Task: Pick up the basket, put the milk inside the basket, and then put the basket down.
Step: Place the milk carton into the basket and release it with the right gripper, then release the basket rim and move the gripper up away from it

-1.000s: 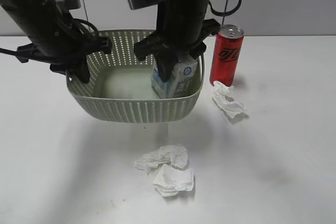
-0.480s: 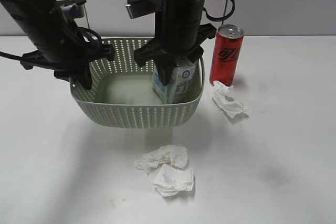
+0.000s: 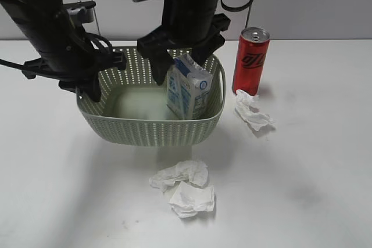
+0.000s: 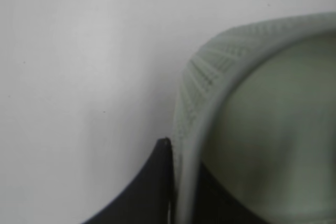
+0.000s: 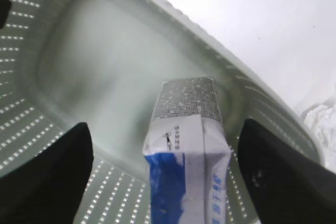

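The pale green basket (image 3: 151,129) sits low at the table's middle-left; I cannot tell whether it touches the table. My left gripper (image 3: 92,88) is shut on its left rim; in the left wrist view the rim (image 4: 210,72) runs between the jaws (image 4: 185,156). The white and blue milk (image 3: 187,88) stands in the basket's right half, slightly tilted. My right gripper (image 3: 181,65) is open just above the carton top and does not touch it. In the right wrist view the milk (image 5: 186,182) stands between the spread fingers (image 5: 163,127), with the basket wall (image 5: 31,51) around it.
A red soda can (image 3: 250,61) stands just right of the basket. One crumpled tissue (image 3: 253,111) lies in front of the can and shows at the right wrist view's edge (image 5: 320,119). Two more tissues (image 3: 183,187) lie in front of the basket.
My right gripper has opened, let go of the milk and risen a little. The basket, still held by my left gripper, has moved down toward the table.
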`<state>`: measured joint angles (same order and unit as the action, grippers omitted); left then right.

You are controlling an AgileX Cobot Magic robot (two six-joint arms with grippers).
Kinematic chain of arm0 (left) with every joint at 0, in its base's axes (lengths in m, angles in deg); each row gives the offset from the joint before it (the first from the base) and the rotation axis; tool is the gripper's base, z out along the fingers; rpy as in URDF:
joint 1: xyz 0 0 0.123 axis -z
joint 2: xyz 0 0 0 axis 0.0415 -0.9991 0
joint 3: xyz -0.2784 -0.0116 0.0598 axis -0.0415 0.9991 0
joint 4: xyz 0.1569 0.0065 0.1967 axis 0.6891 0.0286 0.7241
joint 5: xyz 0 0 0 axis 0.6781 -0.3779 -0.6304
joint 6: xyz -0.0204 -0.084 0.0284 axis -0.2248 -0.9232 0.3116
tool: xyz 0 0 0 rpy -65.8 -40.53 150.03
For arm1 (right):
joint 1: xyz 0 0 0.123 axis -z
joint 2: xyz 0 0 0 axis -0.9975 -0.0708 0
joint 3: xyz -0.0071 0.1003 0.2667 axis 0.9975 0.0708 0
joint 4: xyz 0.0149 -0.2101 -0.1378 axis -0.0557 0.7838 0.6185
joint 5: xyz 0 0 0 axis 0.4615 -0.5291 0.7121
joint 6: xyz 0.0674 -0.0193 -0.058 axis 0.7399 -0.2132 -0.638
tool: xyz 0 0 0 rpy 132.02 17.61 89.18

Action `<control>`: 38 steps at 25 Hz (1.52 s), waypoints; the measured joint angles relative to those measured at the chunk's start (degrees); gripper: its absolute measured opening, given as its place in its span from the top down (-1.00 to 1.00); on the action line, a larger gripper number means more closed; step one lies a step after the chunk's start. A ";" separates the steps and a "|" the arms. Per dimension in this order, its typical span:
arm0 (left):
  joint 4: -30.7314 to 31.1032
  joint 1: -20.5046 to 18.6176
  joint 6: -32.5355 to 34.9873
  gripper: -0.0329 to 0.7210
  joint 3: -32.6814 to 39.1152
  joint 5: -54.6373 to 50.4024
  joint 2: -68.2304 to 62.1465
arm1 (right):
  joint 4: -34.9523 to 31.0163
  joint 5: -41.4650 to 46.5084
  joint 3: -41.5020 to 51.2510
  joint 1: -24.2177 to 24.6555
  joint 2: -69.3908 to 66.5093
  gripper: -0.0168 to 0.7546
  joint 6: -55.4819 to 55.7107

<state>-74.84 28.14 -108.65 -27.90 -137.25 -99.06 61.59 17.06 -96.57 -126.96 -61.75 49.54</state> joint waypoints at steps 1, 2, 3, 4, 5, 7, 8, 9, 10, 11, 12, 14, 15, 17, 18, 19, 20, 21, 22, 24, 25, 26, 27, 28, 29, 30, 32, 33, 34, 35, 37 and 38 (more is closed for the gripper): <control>0.00 0.00 0.00 0.91 0.00 -0.22 0.00 | -0.02 -0.07 -0.13 0.00 0.72 -0.74 0.00; 0.00 0.00 0.00 0.91 0.00 -0.38 0.00 | -0.02 -0.07 -0.20 0.00 1.58 -0.74 0.00; 0.00 0.00 0.00 0.91 0.00 -0.57 0.00 | -0.02 -0.07 -0.24 0.06 2.46 -0.74 0.00; -0.14 0.00 0.00 0.91 0.00 -0.68 0.00 | -0.02 -0.02 -0.16 0.19 3.79 -0.74 0.05; -0.32 -0.04 0.00 0.91 0.00 -0.92 0.00 | -0.02 -0.07 0.24 0.18 5.48 -0.74 0.05; -0.39 -0.10 0.00 0.91 0.00 -1.69 0.00 | 0.54 -0.15 1.95 0.18 9.32 -0.74 0.05; -0.39 -0.10 0.00 0.91 0.00 -1.85 0.00 | 1.53 -0.20 3.39 0.30 11.71 -0.74 0.05; -0.48 -0.10 0.00 0.91 0.00 -2.09 0.00 | 3.40 -0.20 4.91 0.42 14.17 -0.73 0.05; -0.71 -0.10 0.00 0.91 0.00 -2.25 0.00 | 5.14 -0.26 7.11 0.68 16.22 -0.73 -0.01; -0.96 -0.10 0.04 0.91 0.00 -2.36 0.00 | 6.82 -0.26 9.60 1.18 18.63 -0.72 -0.01; -1.21 -0.10 0.04 0.91 0.00 -2.48 0.00 | 7.63 -0.26 12.24 2.38 20.94 -0.72 -0.01; -1.72 -0.10 0.04 0.91 0.00 -2.53 0.00 | 7.30 -0.26 17.06 6.91 24.75 -0.72 -0.64; -1.82 -0.10 0.04 0.91 0.00 -2.53 0.00 | 6.51 -0.26 19.42 9.60 26.48 -0.72 -1.54; -1.99 -0.10 0.04 0.91 0.00 -2.64 0.00 | 3.82 -0.26 22.92 17.15 28.80 -0.72 -4.02; -2.05 -0.10 0.04 0.91 0.00 -2.71 0.00 | 2.48 -0.26 24.28 20.43 29.60 -0.71 -4.72; -2.10 -0.10 0.04 0.91 0.00 -2.83 0.00 | 1.62 -0.26 25.37 24.21 30.09 -0.70 -5.75; -2.10 -0.10 0.04 0.91 0.00 -2.90 0.00 | 0.76 -0.26 26.08 27.76 30.41 -0.69 -6.76; -2.12 -0.10 0.04 0.91 0.00 -3.00 0.00 | -0.12 -0.26 26.78 30.99 30.66 -0.68 -7.70; -2.12 -0.16 0.04 0.91 0.00 -3.06 0.00 | -1.13 -0.26 27.35 33.28 31.04 -0.68 -8.29; -2.99 -0.61 0.04 0.91 0.00 -3.12 0.00 | -3.76 -0.26 28.63 37.38 32.58 -0.67 -9.01; -3.49 -0.96 0.04 0.91 0.00 -3.19 0.00 | -4.39 -0.36 29.69 38.43 34.08 -0.66 -9.14; -3.96 -1.49 0.15 0.91 0.00 -3.30 0.00 | -4.73 -0.44 31.14 39.11 36.02 -0.64 -9.35; -4.29 -2.04 0.30 0.91 0.00 -3.30 0.00 | -4.99 -0.44 32.64 39.38 38.30 -0.63 -9.42; -4.42 -2.53 0.56 0.91 0.00 -3.30 0.00 | -5.45 -0.44 34.79 39.43 40.48 -0.61 -9.48; -4.43 -3.21 0.77 0.91 0.00 -3.25 0.00 | -6.08 -0.44 37.27 39.43 43.35 -0.60 -9.55; -4.43 -3.72 0.98 0.91 0.00 -3.18 0.00 | -6.74 -0.44 39.54 39.43 46.39 -0.59 -9.75; -4.37 -4.77 1.22 0.91 0.00 -3.02 0.00 | -7.48 -0.44 45.62 39.43 52.17 -0.58 -9.96; -4.37 -5.32 1.31 0.91 0.00 -2.80 0.00 | -7.54 -0.60 48.78 39.43 55.33 -0.58 -9.96; -4.37 -5.66 1.44 0.91 0.00 -2.46 0.00 | -7.54 -1.14 51.41 39.43 57.98 -0.58 -9.97; -4.37 -5.97 1.62 0.91 0.00 -2.04 0.00 | -7.54 -2.25 54.55 39.43 61.25 -0.58 -10.02; -4.37 -6.50 2.28 0.91 -0.43 -1.97 -0.44 | -7.54 -4.28 60.06 39.43 67.79 -0.58 -10.09; -4.23 -6.64 2.57 0.91 -1.30 -2.14 -1.07 | -7.32 -5.01 62.85 39.43 70.46 -0.58 -10.09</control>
<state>-79.07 21.50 -106.08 -29.20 -139.39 -100.14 54.26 12.05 -33.73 -87.53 8.70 39.45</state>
